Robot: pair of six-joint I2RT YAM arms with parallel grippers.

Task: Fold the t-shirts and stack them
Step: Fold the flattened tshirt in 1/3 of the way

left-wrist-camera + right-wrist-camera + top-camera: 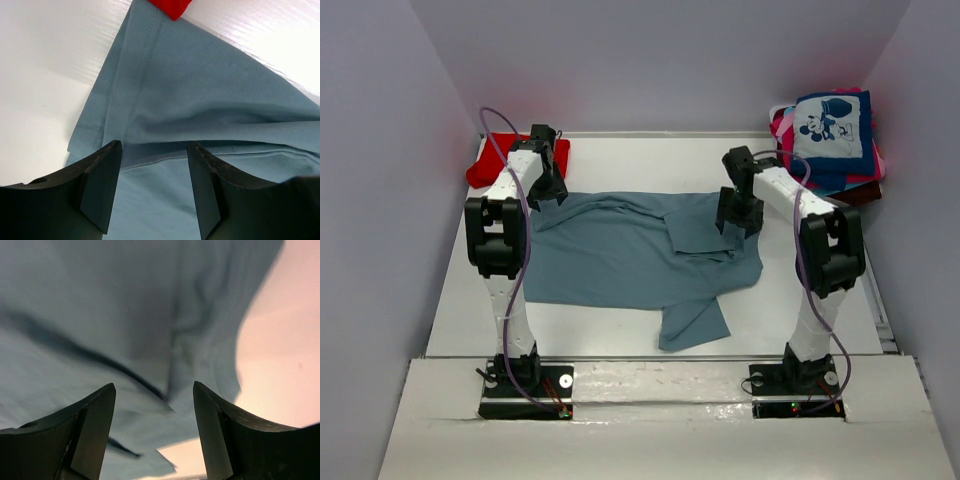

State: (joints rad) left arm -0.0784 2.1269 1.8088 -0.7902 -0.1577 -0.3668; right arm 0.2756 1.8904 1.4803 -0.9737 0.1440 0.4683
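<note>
The plain dusty grey-blue cotton t-shirt point(620, 255) lies spread and a little wrinkled in the middle of the white tabletop point(620, 160). One sleeve is folded over onto its right part. The left claw point(154, 150) hangs over the shirt's far left corner, jaws apart and empty. The right claw point(154, 392) is close above the folded-over sleeve, jaws also apart, holding nothing. A folded red t-shirt point(485, 170) sits at the far left corner. A pile of folded t-shirts point(832, 128), a navy mouse-print one on top, stands at the far right.
</note>
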